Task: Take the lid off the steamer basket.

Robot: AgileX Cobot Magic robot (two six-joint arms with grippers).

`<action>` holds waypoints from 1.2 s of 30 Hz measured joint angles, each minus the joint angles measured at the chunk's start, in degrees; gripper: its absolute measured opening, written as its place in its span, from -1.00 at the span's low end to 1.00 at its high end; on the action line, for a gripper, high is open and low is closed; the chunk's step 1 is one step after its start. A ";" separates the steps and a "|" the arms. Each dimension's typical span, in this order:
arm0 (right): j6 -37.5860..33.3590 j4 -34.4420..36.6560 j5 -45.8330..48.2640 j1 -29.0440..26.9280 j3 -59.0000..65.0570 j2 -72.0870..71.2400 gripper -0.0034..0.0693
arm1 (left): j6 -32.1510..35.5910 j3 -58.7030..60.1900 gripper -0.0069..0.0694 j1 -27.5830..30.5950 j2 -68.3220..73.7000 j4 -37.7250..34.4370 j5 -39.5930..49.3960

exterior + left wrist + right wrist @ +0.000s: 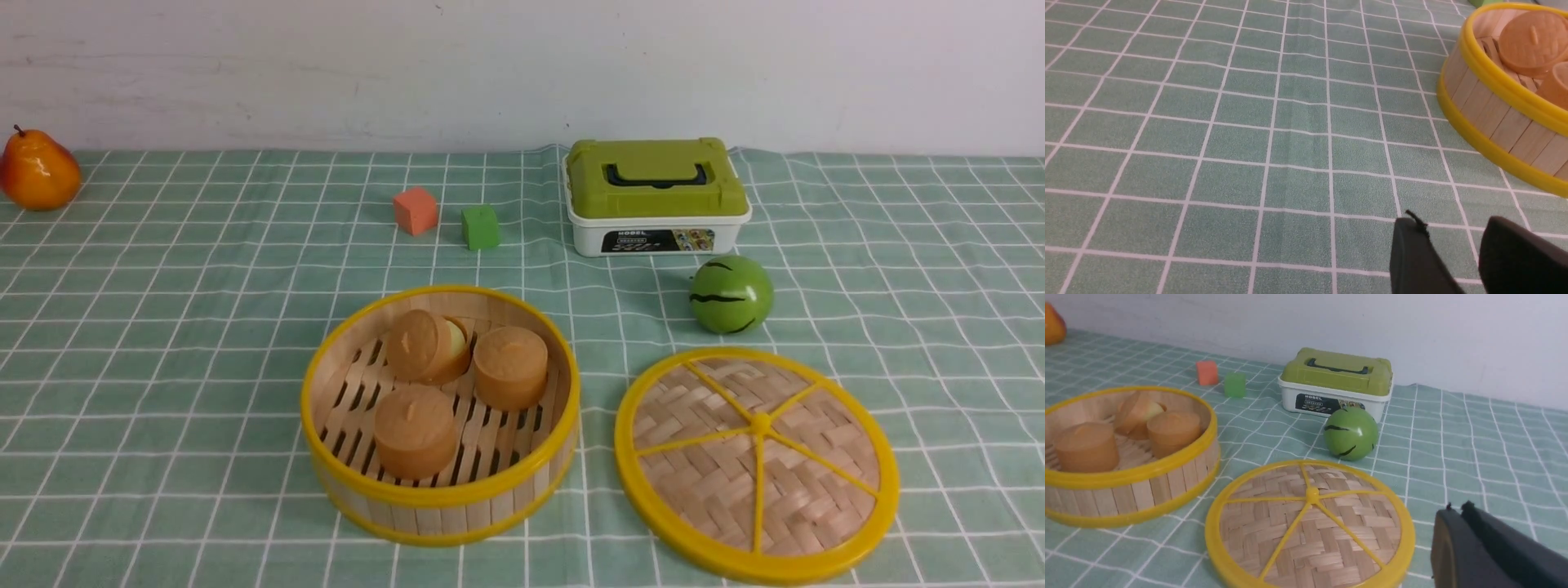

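And there at near right, flat on the checked cloth (204, 327), see the lid (694, 482), clear off the steamer basket (445, 518) and lying just beside it, to its right! Into the open basket now, to three buns (416, 433) in plain sight. At the right gripper (1458, 506), closed up on nothing; at the left gripper (1453, 222), parted partway, also empty. Looks all done; leaves nothing more to lift.

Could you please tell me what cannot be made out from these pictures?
- Right wrist view: near edge of the lid, cut off by the frame.
- Left wrist view: most of the steamer basket, cut off by the frame.
- Front view: small print on the white box, too small.
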 joint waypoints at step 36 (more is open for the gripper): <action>1.71 5.13 2.17 -17.86 9.40 0.00 -0.83 | 0.00 0.00 -0.19 0.00 0.00 0.00 0.02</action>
